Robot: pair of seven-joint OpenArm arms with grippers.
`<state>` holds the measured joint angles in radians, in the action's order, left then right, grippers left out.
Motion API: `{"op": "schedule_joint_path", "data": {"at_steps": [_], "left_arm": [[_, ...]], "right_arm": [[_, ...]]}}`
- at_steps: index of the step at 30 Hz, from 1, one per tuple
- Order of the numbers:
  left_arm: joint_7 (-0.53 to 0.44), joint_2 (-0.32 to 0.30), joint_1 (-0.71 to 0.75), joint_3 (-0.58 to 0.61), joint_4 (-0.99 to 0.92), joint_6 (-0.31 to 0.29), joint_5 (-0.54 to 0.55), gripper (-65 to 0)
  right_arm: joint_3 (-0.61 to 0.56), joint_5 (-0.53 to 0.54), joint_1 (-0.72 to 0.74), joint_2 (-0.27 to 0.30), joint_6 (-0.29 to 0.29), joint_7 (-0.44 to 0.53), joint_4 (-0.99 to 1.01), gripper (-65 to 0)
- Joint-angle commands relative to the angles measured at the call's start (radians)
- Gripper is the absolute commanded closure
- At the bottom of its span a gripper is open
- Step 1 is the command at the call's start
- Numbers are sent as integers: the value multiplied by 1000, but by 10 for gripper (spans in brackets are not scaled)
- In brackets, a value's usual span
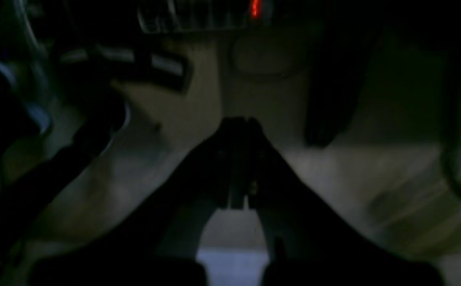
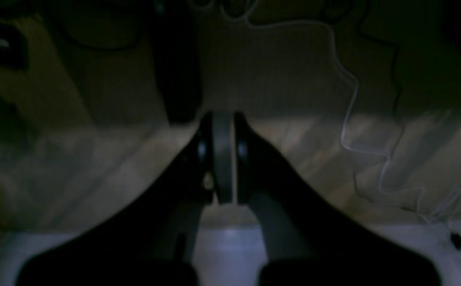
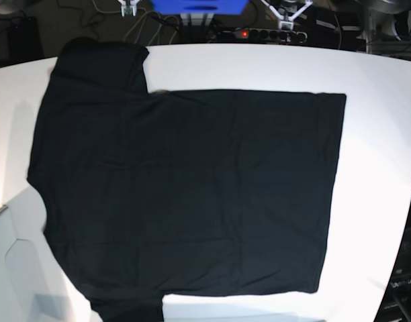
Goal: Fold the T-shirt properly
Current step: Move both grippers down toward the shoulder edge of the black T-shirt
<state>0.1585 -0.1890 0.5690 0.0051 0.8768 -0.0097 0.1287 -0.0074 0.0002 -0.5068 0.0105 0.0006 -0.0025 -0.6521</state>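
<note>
No legible text, label, brand, number or sign anywhere

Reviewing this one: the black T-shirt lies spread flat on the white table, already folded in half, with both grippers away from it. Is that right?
Not quite. The base view shows the T-shirt spread flat on the white table but unfolded, both sleeves still out. The rest stands.

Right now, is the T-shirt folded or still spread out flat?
Spread flat. In the base view the T-shirt lies open on the white table, both sleeves out at the left, plain black face up, with no fold visible.
</note>
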Motion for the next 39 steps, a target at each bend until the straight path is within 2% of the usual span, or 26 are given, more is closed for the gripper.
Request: {"op": "schedule_joint_path", "data": {"at_steps": [1, 5, 10, 14, 19, 21, 25, 29, 35, 39], "left_arm": [[17, -23, 52, -3, 49, 6, 19, -1], [8, -83, 170, -3, 241, 6, 95, -1], [6, -129, 279, -4, 393, 6, 156, -1], [5, -157, 360, -14, 520, 10, 185, -1], [5, -149, 480, -116, 714, 6, 190, -1], [5, -139, 517, -155, 781, 6, 187, -1], [5, -131, 560, -225, 864, 6, 190, -1], [6, -131, 576, -265, 925, 4, 190, -1], [6, -131, 579, -276, 984, 4, 191, -1], [6, -117, 576, -327, 1016, 4, 191, -1]], "right_arm": [[1, 2, -49, 3, 5, -1, -45, 0], [1, 2, -186, 21, 5, -1, -272, 0], [7, 2, -336, 29, 5, -1, -535, 0], [2, 2, -427, 64, 5, -1, -723, 0], [10, 2, -534, 70, 5, -1, -943, 0], [7, 2, -573, 90, 5, -1, -1013, 0], [10, 2, -625, 98, 5, -1, -1115, 0], [20, 1, -668, 119, 5, -1, -1207, 0], [27, 1, -675, 122, 5, -1, -1268, 0], [27, 1, -675, 122, 5, -1, -1317, 0]]}}
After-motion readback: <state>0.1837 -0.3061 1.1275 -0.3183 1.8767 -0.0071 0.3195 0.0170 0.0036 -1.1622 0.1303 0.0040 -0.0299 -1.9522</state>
